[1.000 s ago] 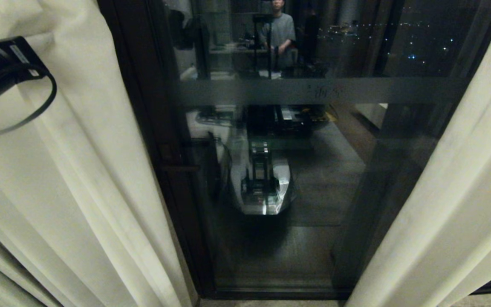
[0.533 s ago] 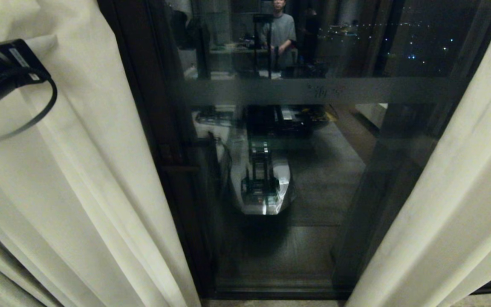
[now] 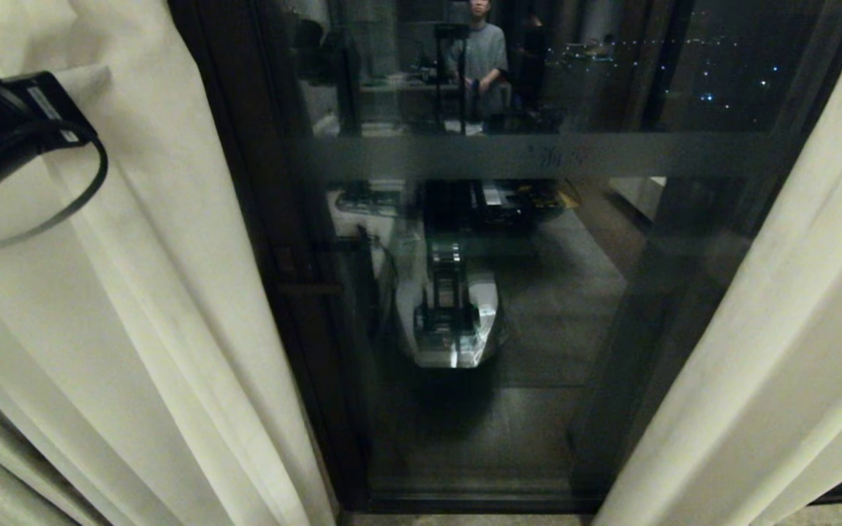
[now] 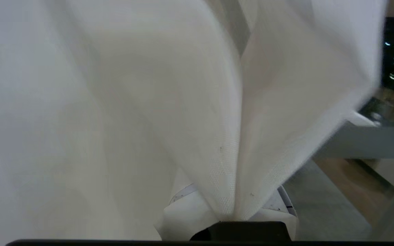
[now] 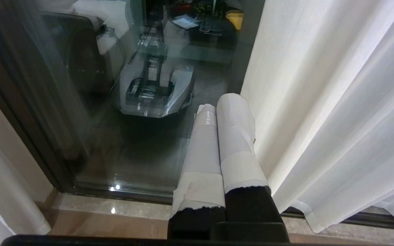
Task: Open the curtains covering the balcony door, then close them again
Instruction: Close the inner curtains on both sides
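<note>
The curtains hang parted, the left panel (image 3: 158, 292) and the right panel (image 3: 772, 329) framing the dark glass balcony door (image 3: 538, 365). My left arm's black wrist (image 3: 4, 131) sits high against the left panel, its fingers buried in the cloth. In the left wrist view my left gripper (image 4: 233, 214) is shut on a pinched fold of the curtain (image 4: 197, 119), the white-taped fingers (image 4: 183, 213) showing on either side of the fabric. My right gripper (image 5: 221, 102) hangs low with taped fingers pressed together and empty, just beside the right curtain (image 5: 320, 102).
The door's dark frame post (image 3: 245, 183) stands right of the left panel. A frosted band (image 3: 538, 155) crosses the glass. Reflected in the pane are a person (image 3: 481, 51) and my own base (image 3: 454, 321). A stone sill (image 5: 115, 208) runs under the door.
The left wrist has drifted slightly rightward with the curtain fold in its grip. The right panel and the door look the same.
</note>
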Tool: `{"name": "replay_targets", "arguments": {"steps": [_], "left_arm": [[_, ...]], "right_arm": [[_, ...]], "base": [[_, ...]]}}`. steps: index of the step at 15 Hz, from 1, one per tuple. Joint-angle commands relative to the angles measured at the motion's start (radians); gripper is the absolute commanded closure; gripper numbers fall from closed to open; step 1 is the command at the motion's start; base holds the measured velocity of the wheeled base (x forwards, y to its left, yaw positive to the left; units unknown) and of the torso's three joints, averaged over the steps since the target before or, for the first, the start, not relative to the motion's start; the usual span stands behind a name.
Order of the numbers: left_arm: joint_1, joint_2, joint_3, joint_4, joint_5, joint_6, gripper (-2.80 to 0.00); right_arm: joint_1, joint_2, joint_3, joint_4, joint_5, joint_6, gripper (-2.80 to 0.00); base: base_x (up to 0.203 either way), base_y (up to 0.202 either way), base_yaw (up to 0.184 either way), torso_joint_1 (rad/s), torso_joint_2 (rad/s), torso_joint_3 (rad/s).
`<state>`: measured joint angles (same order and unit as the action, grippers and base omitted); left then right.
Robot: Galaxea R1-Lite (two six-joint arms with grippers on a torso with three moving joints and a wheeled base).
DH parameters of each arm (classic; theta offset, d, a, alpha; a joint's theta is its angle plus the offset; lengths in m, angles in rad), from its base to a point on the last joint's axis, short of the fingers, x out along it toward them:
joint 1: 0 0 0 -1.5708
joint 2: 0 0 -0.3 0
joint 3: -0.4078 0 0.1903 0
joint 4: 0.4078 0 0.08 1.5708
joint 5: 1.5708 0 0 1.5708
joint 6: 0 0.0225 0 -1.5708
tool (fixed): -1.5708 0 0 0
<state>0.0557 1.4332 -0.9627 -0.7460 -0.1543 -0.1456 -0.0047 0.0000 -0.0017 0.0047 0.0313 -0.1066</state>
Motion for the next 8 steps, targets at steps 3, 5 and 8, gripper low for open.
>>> {"name": "replay_targets", "arguments": {"steps": [3,5,8], "left_arm": [[-0.047,-0.002,0.03,-0.006,-0.001,0.0,0.0],[-0.063,-0.002,0.03,-0.006,-0.001,0.0,0.0],[-0.082,0.0,0.027,-0.006,0.001,0.001,0.0]], "right_arm": [[0.0,0.002,0.0,0.0,0.001,-0.001,0.0],[0.0,0.002,0.0,0.0,0.001,-0.001,0.0],[0.0,0.002,0.0,0.0,0.001,-0.001,0.0]], "base": [[0.001,-0.019,0.001,-0.001,0.0,0.002],[0.001,-0.129,0.007,0.002,0.0,0.002],[0.0,-0.194,-0.003,0.0,0.0,0.002]]}}
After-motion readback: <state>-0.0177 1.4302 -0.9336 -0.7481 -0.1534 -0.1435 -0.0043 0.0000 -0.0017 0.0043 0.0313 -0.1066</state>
